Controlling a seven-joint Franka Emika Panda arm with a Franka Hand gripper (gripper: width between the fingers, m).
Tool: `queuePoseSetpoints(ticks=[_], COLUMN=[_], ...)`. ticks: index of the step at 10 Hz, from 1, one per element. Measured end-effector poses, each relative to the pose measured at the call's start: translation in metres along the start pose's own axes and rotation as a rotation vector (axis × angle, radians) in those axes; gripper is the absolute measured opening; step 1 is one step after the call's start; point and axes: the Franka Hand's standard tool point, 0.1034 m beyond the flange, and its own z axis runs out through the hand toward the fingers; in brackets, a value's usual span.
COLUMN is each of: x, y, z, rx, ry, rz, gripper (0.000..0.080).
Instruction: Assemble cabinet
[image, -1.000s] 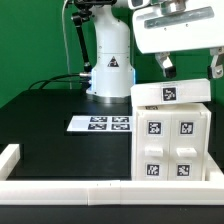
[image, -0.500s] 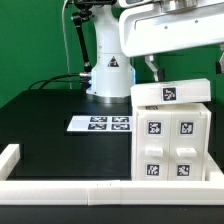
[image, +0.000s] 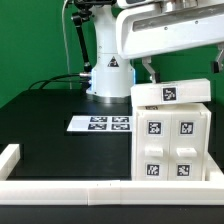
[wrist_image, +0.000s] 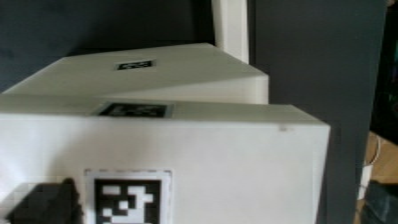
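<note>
The cabinet is a tall white box with black-and-white tags on its front and on its raised top block, standing at the exterior view's right near the front rail. My gripper hangs just above and behind its top, open and empty, with one finger just above the top block's left half and the other at its right. In the wrist view the cabinet fills the picture from close above, and one dark finger shows at the edge, beside a tag.
The marker board lies flat on the black table left of the cabinet. A low white border rail runs along the front and left edges. The arm's white base and cables stand at the back.
The arm's white hand has shifted toward the exterior view's left above the cabinet, and the left finger now sits further left. The cabinet has not moved.
</note>
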Motion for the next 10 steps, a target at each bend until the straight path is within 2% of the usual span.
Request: queuePoseSetpoints(ticks=[3, 5, 10], x=[0.005, 0.005, 0.004], y=[0.010, 0.012, 0.023], z=[-0.002, -0.002, 0.002], rx=[-0.028, -0.033, -0.060], ry=[0.020, 0.016, -0.014], rz=[-0.457, -0.674, -1.084], gripper=[0.0797, 0.0797, 0.0797])
